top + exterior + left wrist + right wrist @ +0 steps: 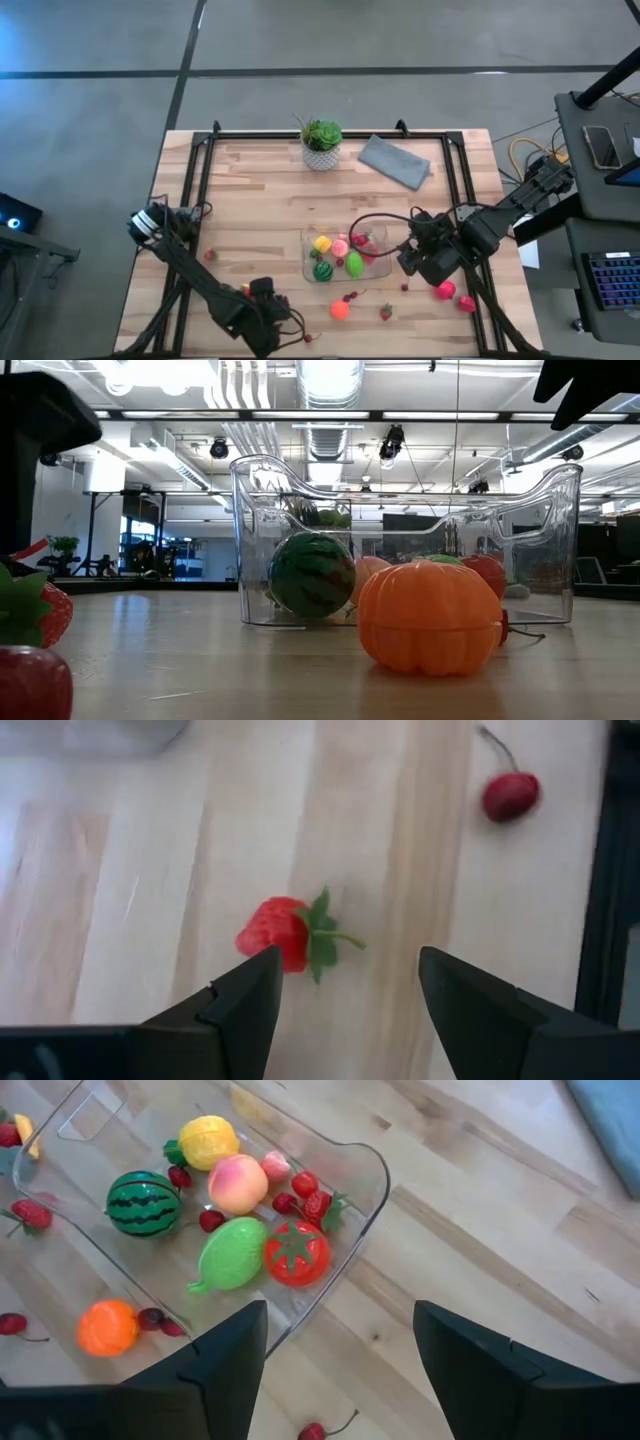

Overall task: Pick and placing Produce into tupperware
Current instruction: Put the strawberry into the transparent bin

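Left wrist view shows the left gripper [345,985] with jaws parted and empty, poised over a small red strawberry [276,933] lying on its side on the wooden table [130,920], green stalk pointing toward a stemmed cherry [510,795] well apart from it. The strawberry looks like a light, stiff plastic toy, probably smooth enough to slip; I would close across the plump red body, not the thin leaves. Nothing crowds it, though it sits closer to one finger than the other, so the jaws likely need centring.

From above, this happens at the table's near edge, left of centre, with the clear tupperware [311,268] farther in and to the right. It already holds a striped watermelon [322,270], a green fruit [354,264], a yellow one [322,243] and some red pieces. An orange fruit [341,309] and another strawberry [386,313] lie loose just in front of the tub and could be knocked in transit.

The right gripper [340,1350] hovers beside the tub's right end, jaws apart, holding nothing. A potted plant [321,143] and grey cloth [394,160] lie far back, out of the way.
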Available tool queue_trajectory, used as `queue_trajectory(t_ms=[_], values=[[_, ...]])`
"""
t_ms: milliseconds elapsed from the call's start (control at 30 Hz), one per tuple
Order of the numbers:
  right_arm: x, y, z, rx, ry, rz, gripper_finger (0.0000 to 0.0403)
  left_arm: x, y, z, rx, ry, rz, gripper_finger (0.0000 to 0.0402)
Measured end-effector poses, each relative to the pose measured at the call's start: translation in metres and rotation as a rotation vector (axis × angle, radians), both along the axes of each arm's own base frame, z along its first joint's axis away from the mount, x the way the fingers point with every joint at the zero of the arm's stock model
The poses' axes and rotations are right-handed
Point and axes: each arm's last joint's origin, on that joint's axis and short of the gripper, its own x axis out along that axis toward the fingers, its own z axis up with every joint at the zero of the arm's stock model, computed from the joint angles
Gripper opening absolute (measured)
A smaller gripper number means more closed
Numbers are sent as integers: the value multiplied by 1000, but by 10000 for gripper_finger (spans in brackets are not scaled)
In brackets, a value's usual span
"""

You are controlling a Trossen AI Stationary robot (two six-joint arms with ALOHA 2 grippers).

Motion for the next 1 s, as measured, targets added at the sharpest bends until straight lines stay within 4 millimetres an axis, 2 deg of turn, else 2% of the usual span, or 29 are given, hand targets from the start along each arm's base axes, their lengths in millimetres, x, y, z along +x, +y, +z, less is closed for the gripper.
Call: queue_trajectory(t_ms=[167,567,767,1000], values=[[0,0,-1,10,9,4,243,-2,8,4,-117,27,342,221],[-1,-2,-9,-3,32,-2,244,9,15,4,-347,4,769,221],[-1,-2,-9,2,30,-13,244,10,18,-4,-379,15,894,221],[-1,-2,-9,4,29,-16,244,11,16,-15,-384,38,953,221]])
